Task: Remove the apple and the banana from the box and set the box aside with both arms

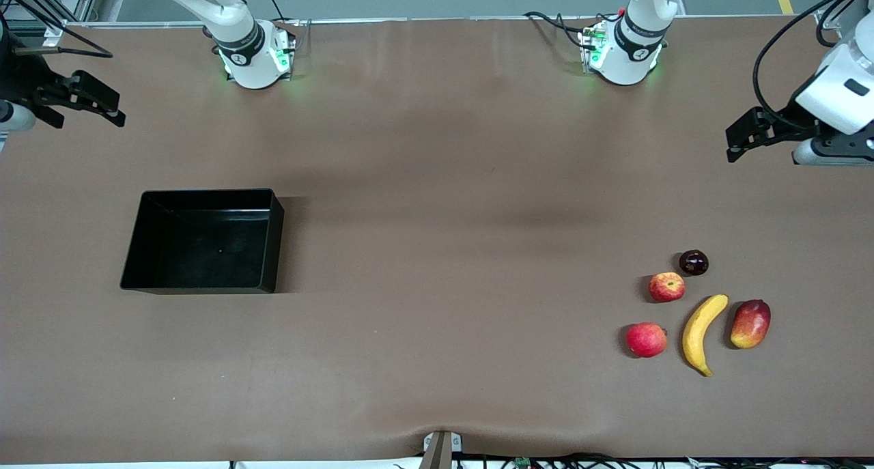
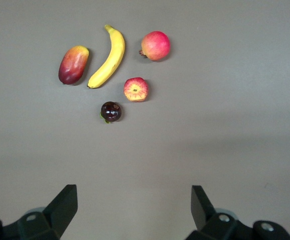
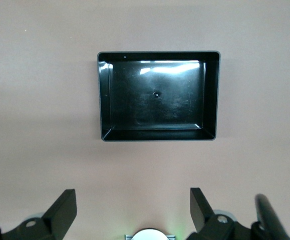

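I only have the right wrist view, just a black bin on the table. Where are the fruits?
Observer: All five lie clustered at the left arm's end of the table, apart from the black bin.
Operator: Which is nearest the front camera?
Observer: The banana, its tip lowest, between the mango and the evenly red apple.
Operator: And the left gripper?
Observer: The left gripper hangs open over bare table, holding nothing; the streaked apple lies untouched.
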Available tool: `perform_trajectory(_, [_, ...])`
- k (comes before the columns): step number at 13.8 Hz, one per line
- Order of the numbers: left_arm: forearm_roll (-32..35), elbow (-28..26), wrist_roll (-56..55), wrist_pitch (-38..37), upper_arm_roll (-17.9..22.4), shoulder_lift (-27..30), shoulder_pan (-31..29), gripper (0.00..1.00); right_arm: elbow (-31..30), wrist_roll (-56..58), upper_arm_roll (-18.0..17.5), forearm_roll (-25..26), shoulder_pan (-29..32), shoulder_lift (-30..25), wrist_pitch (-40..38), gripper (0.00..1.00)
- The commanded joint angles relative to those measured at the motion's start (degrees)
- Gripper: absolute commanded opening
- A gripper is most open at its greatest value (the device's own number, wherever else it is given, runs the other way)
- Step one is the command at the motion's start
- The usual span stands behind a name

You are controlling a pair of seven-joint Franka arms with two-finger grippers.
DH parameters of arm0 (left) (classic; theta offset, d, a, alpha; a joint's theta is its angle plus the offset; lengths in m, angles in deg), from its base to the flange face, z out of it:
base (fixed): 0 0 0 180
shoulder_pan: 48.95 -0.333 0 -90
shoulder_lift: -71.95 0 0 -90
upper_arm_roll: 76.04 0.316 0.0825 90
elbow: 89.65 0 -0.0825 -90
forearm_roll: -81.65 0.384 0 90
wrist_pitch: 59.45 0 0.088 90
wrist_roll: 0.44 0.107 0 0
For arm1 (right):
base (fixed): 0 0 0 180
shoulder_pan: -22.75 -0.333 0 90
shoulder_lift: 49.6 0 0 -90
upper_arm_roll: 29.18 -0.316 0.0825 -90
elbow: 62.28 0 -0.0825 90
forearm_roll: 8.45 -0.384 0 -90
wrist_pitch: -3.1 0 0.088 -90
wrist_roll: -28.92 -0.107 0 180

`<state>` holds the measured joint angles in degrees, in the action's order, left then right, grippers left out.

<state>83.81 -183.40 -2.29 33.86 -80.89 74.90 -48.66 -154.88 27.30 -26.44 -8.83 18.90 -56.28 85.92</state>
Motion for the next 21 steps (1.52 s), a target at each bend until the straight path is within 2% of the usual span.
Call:
perform_trajectory(1, [-0.9, -1.0, 0.8, 0.5, 1.2, 1.4, 0.9, 1.0, 0.5, 4.7, 1.2, -0.2, 1.6, 0.1, 1.3, 1.0])
perform_trajectory(10, [-1.0, 2.6, 0.3, -1.2, 1.1, -0.3, 0.6, 1.0, 2.8, 7.1, 1.3, -2.5, 2.7, 2.5, 2.0, 1.0])
perform_trajectory(21, [-2.1, 3.1, -2.4, -2.0, 1.0, -0.2, 0.5, 1.0, 2.6, 7.2, 1.3, -0.1, 3.4, 2.5, 1.8, 1.0])
